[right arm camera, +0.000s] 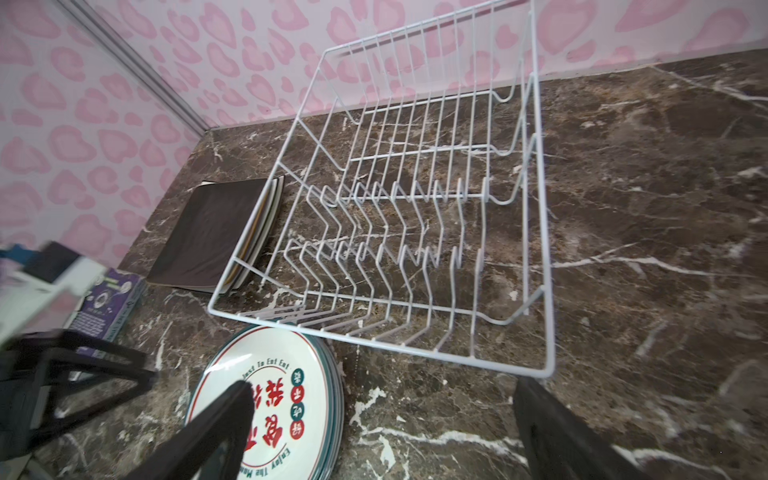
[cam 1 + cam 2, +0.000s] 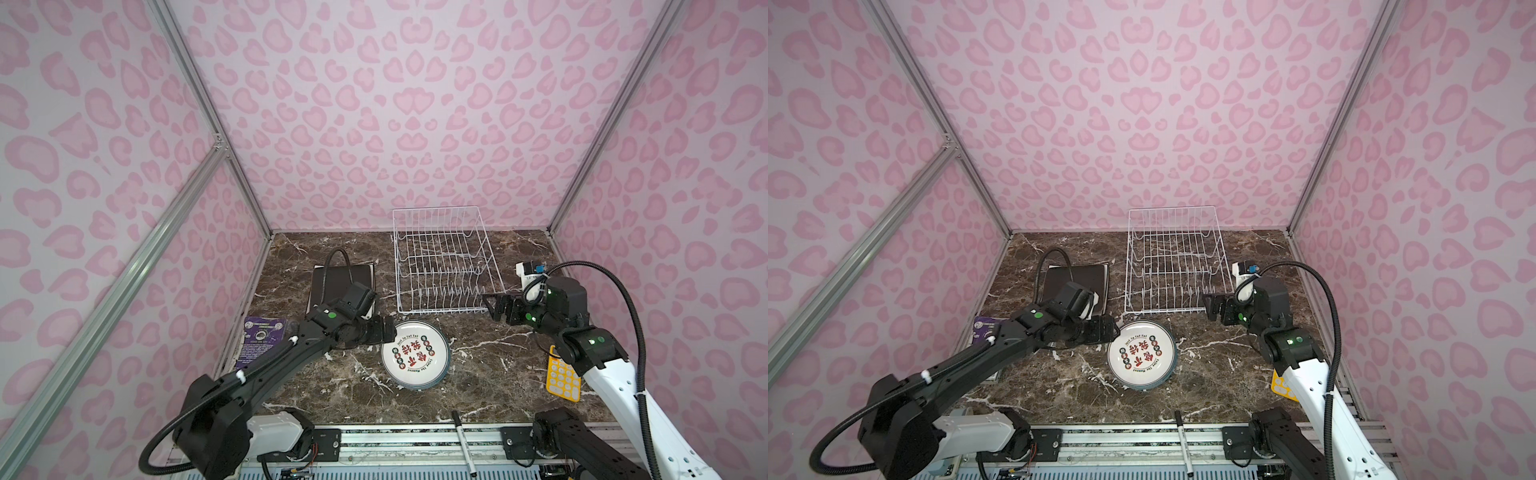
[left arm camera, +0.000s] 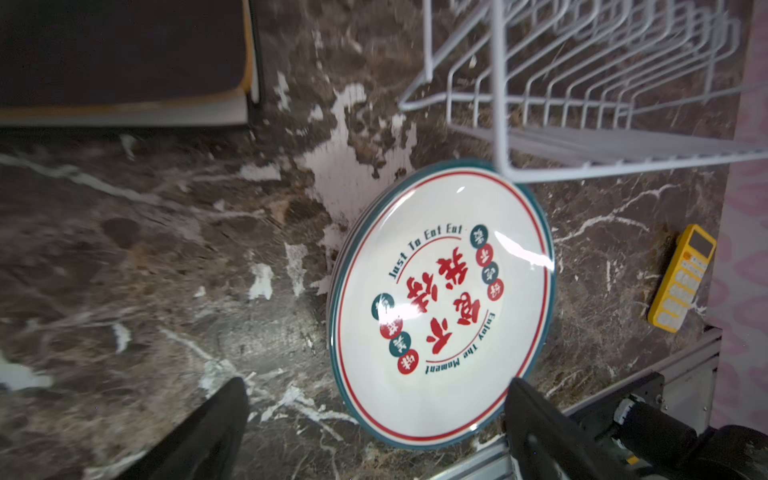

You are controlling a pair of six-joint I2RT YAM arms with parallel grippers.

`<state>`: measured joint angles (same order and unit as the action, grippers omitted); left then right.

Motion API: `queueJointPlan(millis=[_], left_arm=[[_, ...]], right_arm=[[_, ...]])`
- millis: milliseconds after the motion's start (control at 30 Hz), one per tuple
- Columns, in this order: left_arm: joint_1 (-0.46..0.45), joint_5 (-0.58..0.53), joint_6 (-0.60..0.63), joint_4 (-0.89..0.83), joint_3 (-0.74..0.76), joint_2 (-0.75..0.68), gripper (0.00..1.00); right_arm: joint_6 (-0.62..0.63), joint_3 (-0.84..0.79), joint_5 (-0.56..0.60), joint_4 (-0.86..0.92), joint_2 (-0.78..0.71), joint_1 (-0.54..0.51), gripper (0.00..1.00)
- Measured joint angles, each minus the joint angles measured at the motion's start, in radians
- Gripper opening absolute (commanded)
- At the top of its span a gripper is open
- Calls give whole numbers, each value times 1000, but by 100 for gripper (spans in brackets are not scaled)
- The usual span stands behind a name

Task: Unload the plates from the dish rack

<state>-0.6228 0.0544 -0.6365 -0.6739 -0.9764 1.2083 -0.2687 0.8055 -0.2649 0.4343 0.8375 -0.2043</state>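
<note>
The white wire dish rack (image 2: 446, 266) (image 2: 1177, 266) (image 3: 582, 83) (image 1: 415, 208) stands at the back with no plates in it. A stack of round plates (image 2: 415, 355) (image 2: 1142, 355) (image 3: 440, 303) (image 1: 282, 399), the top one printed red and green, lies flat in front of the rack. Square plates (image 2: 343, 286) (image 2: 1077, 282) (image 3: 120, 54) (image 1: 208, 232), dark one on top, are stacked left of the rack. My left gripper (image 2: 388, 330) (image 2: 1113, 328) (image 3: 376, 386) is open at the round stack's left rim, gripping nothing. My right gripper (image 2: 492, 305) (image 2: 1210, 307) (image 1: 382, 386) hangs open by the rack's front right corner, empty.
A yellow calculator (image 2: 561, 376) (image 2: 1281, 384) (image 3: 681, 278) lies under my right arm. A purple box (image 2: 259, 336) (image 2: 984, 326) (image 1: 112, 303) sits at the left edge. A black marker (image 2: 463, 442) (image 2: 1183, 442) lies on the front rail. A small white device (image 2: 528, 272) (image 2: 1246, 270) is mounted at my right wrist.
</note>
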Motion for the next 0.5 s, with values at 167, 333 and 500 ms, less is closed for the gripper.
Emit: queueJointPlan(millis=[167, 333, 500], left_arm=[[71, -345, 161, 104, 70, -227, 98], [226, -566, 355, 486, 451, -351, 98], [377, -640, 431, 838, 626, -244, 98]], right_arm=[[28, -219, 180, -207, -94, 69, 99], [52, -514, 343, -528, -144, 127, 99], [88, -661, 459, -828, -49, 141, 99]])
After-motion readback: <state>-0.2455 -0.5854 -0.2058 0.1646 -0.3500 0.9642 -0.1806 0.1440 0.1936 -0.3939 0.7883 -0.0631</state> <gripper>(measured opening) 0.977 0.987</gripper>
